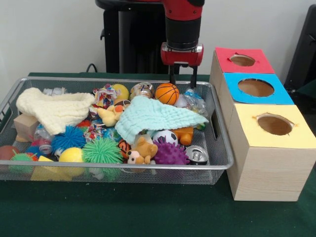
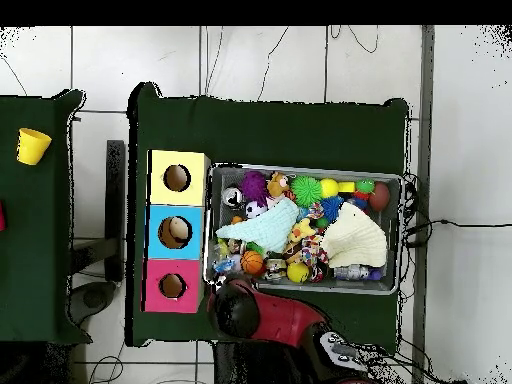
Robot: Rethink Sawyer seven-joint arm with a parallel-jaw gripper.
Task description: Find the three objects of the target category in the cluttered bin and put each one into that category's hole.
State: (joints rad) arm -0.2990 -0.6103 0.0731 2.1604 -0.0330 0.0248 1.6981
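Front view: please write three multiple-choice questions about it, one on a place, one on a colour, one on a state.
1. Where is the gripper?
A. At the far rim of the bin, behind the basketball
B. Over the yellow hole
C. Over the cream cloth

2. Which surround is the middle one of the three?
A. Red
B. Blue
C. Yellow

3. What is the gripper's state?
A. Shut on a bottle
B. Shut on a can
C. Open, holding nothing

Answers:
1 A: its tips hang just behind the basketball.
2 B: the blue surround sits between the other two.
3 C: the fingers stand apart with nothing between them.
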